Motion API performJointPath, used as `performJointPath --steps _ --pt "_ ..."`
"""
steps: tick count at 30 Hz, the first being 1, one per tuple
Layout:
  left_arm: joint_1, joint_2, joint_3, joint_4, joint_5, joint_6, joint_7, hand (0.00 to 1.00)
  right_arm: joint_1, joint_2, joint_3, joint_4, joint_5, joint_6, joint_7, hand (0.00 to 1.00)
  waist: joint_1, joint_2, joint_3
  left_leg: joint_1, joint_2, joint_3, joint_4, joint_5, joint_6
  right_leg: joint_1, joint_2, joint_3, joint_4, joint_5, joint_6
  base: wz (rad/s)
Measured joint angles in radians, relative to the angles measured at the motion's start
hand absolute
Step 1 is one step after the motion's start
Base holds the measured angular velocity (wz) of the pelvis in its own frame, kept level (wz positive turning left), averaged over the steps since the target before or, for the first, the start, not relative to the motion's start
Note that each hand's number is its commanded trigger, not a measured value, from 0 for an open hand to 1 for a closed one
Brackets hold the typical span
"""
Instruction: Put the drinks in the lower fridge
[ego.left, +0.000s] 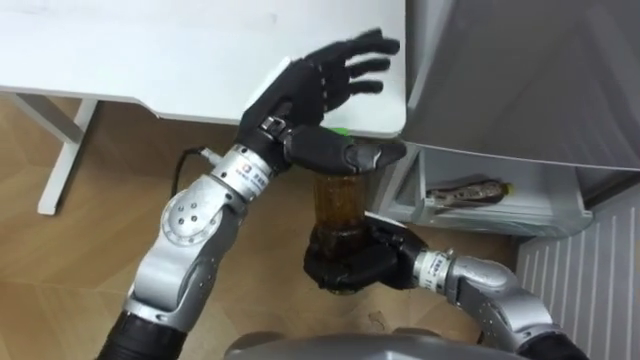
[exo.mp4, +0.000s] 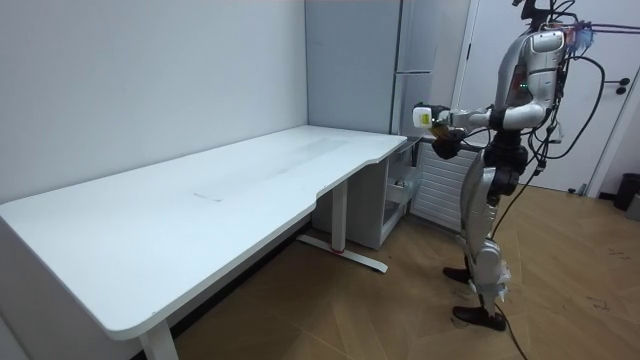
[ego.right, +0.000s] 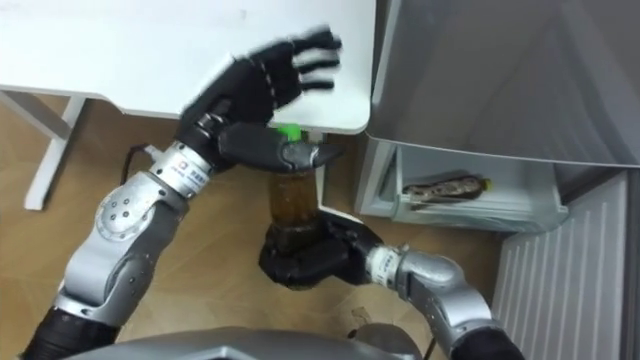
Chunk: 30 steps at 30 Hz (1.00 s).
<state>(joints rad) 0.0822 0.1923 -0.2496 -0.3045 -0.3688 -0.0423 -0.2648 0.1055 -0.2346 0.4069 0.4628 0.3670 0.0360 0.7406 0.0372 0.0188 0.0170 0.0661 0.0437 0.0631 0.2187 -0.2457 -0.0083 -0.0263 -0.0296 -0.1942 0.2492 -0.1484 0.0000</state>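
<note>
The drink bottle (ego.left: 338, 200) stands upright in mid-air in front of the robot, just off the corner of the white worktop (ego.left: 150, 50) and beside the grey fridge (ego.left: 520, 70). The right hand (ego.left: 350, 262) is wrapped round the bottle's lower part from below, with its fingers curled tight on it. The left hand (ego.left: 310, 90) hovers over the top with its fingers straight and spread. Its thumb lies across, by the green cap (ego.left: 341, 131), but I cannot tell whether it touches.

The bottle looks like clear plastic filled with amber liquid. It is probably fairly heavy for its size, smooth, and liable to give a little under a hard squeeze. It is not fragile, but it could slip if it is damp. The low grip keeps the weight seated in the palm, though the bottle may tip from there, so a second hold round the body just under the cap would steady it.

Below the fridge body, a white shelf (ego.left: 540, 212) stands open with a dark bottle (ego.left: 465, 192) lying in it.
</note>
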Motion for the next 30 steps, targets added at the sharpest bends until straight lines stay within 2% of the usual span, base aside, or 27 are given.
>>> performJointPath --steps 5,8,11,13,18,24,25,27,30 --pt "-0.002 -0.003 0.093 -0.074 0.003 -0.075 0.049 0.00 0.010 -0.004 -0.026 -0.012 -0.021 -0.001 0.000 1.00 0.016 0.001 -0.0007 0.034 0.000 0.015 -0.008 0.001 0.000 0.015 0.001 0.016 0.006 -0.002 0.002 -0.09" --pt "0.000 -0.005 0.158 -0.090 0.009 -0.084 0.092 0.00 0.044 0.004 -0.087 -0.021 -0.024 -0.007 -0.008 1.00 0.043 -0.001 0.0003 0.049 -0.001 0.022 -0.017 0.001 0.000 0.027 0.002 0.024 0.005 -0.002 0.003 -0.08" --pt "0.007 -0.006 0.238 -0.097 0.009 -0.117 0.137 0.00 0.086 0.005 -0.119 -0.044 -0.033 -0.014 -0.007 1.00 0.061 -0.009 -0.0037 0.054 -0.002 0.016 -0.021 0.001 0.000 0.039 0.002 0.018 -0.002 -0.003 0.004 0.05" --pt "0.014 -0.006 0.281 -0.112 0.010 -0.120 0.175 0.00 0.104 0.003 -0.130 -0.044 -0.066 -0.014 -0.005 1.00 0.075 -0.013 -0.0066 0.065 -0.001 0.015 -0.024 0.001 0.000 0.051 0.004 0.018 -0.011 -0.003 0.004 0.02" --pt "0.024 -0.009 0.359 -0.128 0.012 -0.175 0.295 0.00 0.118 0.009 -0.156 -0.045 -0.122 -0.013 0.005 1.00 0.105 -0.013 -0.0072 0.079 -0.002 0.012 -0.031 0.001 0.000 0.062 0.004 0.016 -0.013 -0.003 0.005 0.01" --pt "0.033 -0.009 0.431 -0.122 0.034 -0.180 0.405 0.00 0.122 0.014 -0.184 -0.049 -0.133 -0.013 0.004 1.00 0.113 -0.008 -0.0082 0.066 -0.004 -0.012 -0.026 0.001 0.001 0.060 -0.001 -0.003 -0.014 -0.004 0.006 0.09" --pt "0.033 -0.009 0.450 -0.105 0.036 -0.186 0.430 0.00 0.123 0.012 -0.192 -0.049 -0.133 -0.013 0.000 1.00 0.120 -0.003 -0.0065 0.066 -0.003 -0.012 -0.024 0.001 0.001 0.061 -0.001 -0.004 -0.014 -0.004 0.006 0.00" --pt "0.050 -0.009 0.474 -0.059 0.036 -0.187 0.482 0.00 0.125 0.006 -0.197 -0.049 -0.134 -0.012 -0.013 1.00 0.129 0.010 -0.0105 0.068 -0.003 -0.012 -0.023 0.001 0.001 0.061 -0.001 -0.002 -0.015 -0.004 0.006 0.00" --pt "0.069 -0.010 0.483 0.032 0.026 -0.187 0.532 0.00 0.137 0.004 -0.197 -0.050 -0.141 -0.010 -0.031 1.00 0.137 0.016 -0.0127 0.074 -0.003 -0.011 -0.023 0.001 0.000 0.065 0.000 -0.002 -0.014 -0.004 0.006 0.00"
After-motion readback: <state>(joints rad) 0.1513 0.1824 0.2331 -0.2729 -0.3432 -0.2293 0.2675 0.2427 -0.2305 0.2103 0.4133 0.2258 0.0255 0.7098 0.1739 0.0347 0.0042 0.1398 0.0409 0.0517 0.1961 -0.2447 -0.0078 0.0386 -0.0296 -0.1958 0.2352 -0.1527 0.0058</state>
